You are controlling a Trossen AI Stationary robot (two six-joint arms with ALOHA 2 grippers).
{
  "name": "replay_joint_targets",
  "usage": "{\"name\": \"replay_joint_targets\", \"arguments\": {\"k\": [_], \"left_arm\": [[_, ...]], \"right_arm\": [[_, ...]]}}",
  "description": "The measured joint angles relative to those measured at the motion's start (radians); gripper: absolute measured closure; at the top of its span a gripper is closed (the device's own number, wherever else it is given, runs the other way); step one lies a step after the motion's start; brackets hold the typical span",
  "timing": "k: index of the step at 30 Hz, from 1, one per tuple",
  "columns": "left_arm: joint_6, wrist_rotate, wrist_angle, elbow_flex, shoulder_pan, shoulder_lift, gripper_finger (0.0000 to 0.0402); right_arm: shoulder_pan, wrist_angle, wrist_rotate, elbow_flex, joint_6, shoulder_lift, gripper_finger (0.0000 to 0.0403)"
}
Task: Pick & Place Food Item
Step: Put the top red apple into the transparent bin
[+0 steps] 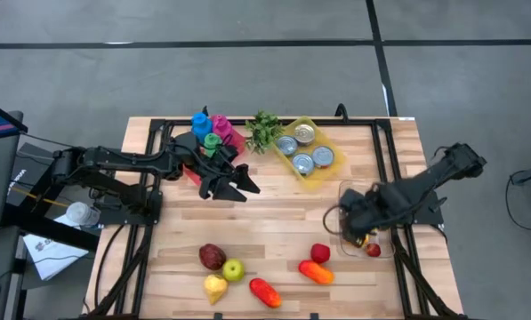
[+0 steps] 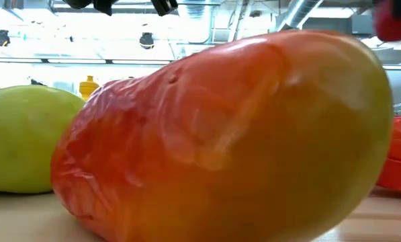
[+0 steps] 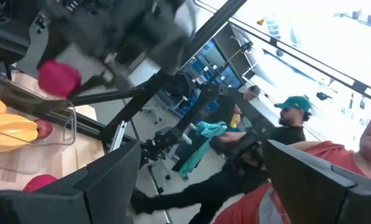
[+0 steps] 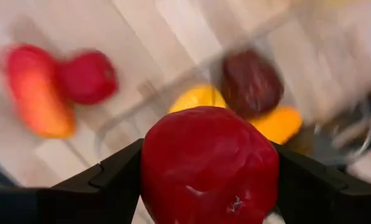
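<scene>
My right gripper is shut on a glossy red fruit and hovers over a clear bin at the table's right side. In the bin lie yellow-orange pieces and a dark red fruit. The left wrist view shows the red fruit raised above the bin. My left gripper is open and holds nothing, near the table's middle, in front of the coloured cups. The high view hides the held fruit under the right gripper. My right gripper pinches the red fruit between its two fingers, one finger on each opposite flank at the fruit's widest part. The fingers come from above, slanting down. The fruit is lifted clear, above the bin's contents.
On the near half of the table lie a dark red fruit, a green apple, a yellow fruit, a red-orange mango, a red fruit and an orange one. At the far edge stand cups, greens and a yellow tray of cans.
</scene>
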Motion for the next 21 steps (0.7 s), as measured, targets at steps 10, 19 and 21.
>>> {"name": "replay_joint_targets", "arguments": {"k": [10, 19, 21], "left_arm": [[-0.001, -0.001, 0.001, 0.000, 0.000, 0.000, 0.0070], [-0.023, 0.054, 0.000, 0.000, 0.000, 0.000, 0.0070], [-0.074, 0.126, -0.004, 0.000, 0.000, 0.000, 0.0070]], "right_arm": [[0.094, 0.083, -0.209, -0.319, 0.192, -0.013, 0.0112], [0.105, 0.140, -0.231, -0.365, 0.191, -0.001, 0.0098], [0.106, 0.141, -0.233, -0.365, 0.191, -0.002, 0.0083]]}}
